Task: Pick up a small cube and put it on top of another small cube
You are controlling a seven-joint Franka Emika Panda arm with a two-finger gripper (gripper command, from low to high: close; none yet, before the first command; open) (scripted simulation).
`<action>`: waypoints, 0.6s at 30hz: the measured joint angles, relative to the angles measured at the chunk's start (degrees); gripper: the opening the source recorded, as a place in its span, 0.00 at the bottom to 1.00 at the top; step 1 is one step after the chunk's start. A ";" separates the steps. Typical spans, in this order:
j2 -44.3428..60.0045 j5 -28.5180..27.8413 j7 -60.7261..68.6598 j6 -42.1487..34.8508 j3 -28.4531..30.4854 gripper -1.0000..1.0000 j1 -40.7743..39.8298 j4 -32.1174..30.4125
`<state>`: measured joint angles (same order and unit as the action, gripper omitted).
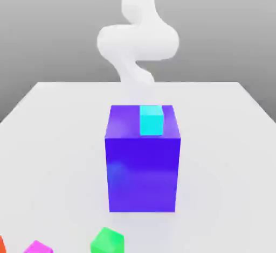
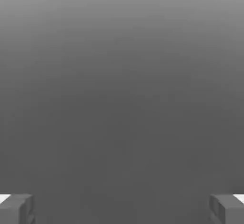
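**Exterior view: the pink cube waits at the near edge, the pincer wide and empty**

In the exterior view the small magenta cube (image 1: 36, 247) sits at the table's (image 1: 59, 139) near edge, towards the exterior view's left corner, partly cut off by the frame. Just along the same edge lies a green cube (image 1: 107, 241), near it but not touching, and a sliver of something red-orange (image 1: 1, 244) shows at the very corner. Mid-table stands the big blue-purple block (image 1: 143, 166), with a cyan cube (image 1: 151, 120) resting on its top face. The white arm (image 1: 137, 39) curls up behind the block, well apart from the magenta cube.

In the hand view the gripper (image 2: 122, 208) has its two grey fingertips (image 2: 16, 208) spread far apart with nothing between them: released, holding nothing.

To my eye the magenta cube looks rigid, light and smooth-faced, so it may slip if pinched by its corners. It appears to sit turned at an angle, so the fingers would best close squarely on two opposite flat sides, around mid-height.

No brand, label or writing shows on any cube, the block or the table.
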<state>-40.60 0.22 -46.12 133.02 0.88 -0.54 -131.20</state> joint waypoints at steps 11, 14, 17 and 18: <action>23.17 1.73 -0.70 5.51 4.34 0.50 -2.31 2.58; 29.40 2.54 -0.64 6.99 5.47 0.50 -3.02 3.28; 35.65 3.49 -0.49 8.45 6.51 0.50 -4.06 3.97; 37.74 3.83 -0.42 8.94 6.77 0.50 -4.46 4.21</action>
<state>-2.87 4.05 -46.54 141.96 7.65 -5.00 -126.99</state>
